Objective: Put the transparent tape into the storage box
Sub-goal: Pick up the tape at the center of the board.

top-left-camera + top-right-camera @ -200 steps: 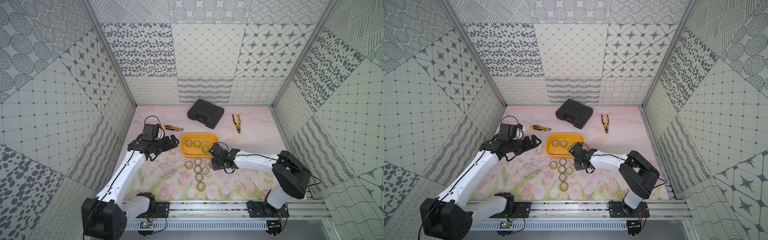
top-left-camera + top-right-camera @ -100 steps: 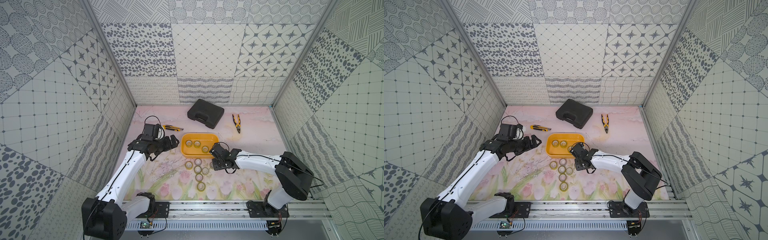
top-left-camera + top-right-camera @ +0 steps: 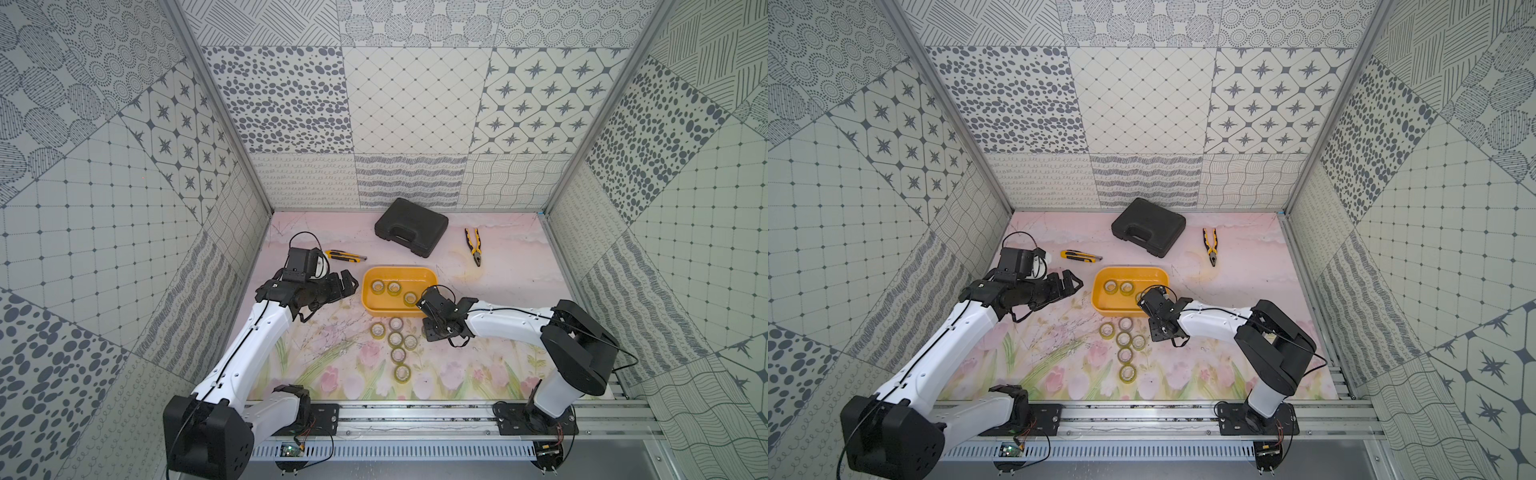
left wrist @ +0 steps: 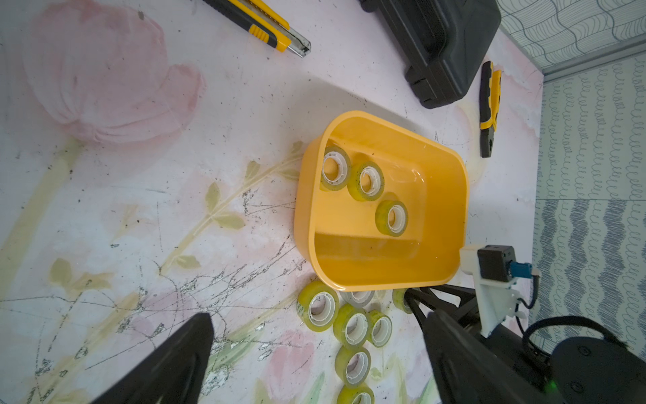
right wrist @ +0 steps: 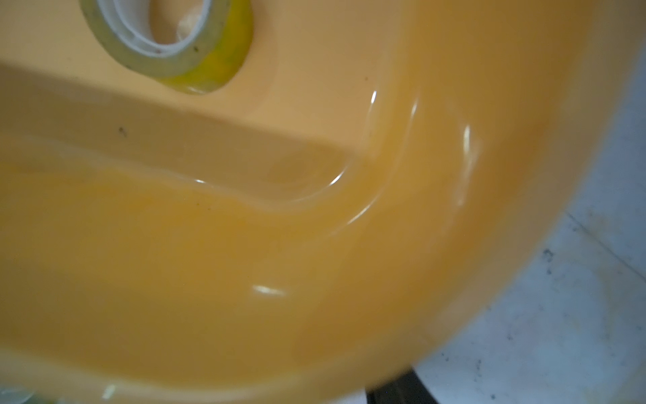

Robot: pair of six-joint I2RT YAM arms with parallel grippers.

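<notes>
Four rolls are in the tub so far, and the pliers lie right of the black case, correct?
No: the tub holds three rolls, not four; the left wrist view shows them plainly. The pliers do lie right of the black case, as a top view shows.

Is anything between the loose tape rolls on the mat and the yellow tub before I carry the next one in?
Nothing visible lies between them. The loose rolls sit just in front of the tub, with only its near wall to lift over. The right arm's wrist hangs over the tub's near right corner.
</notes>
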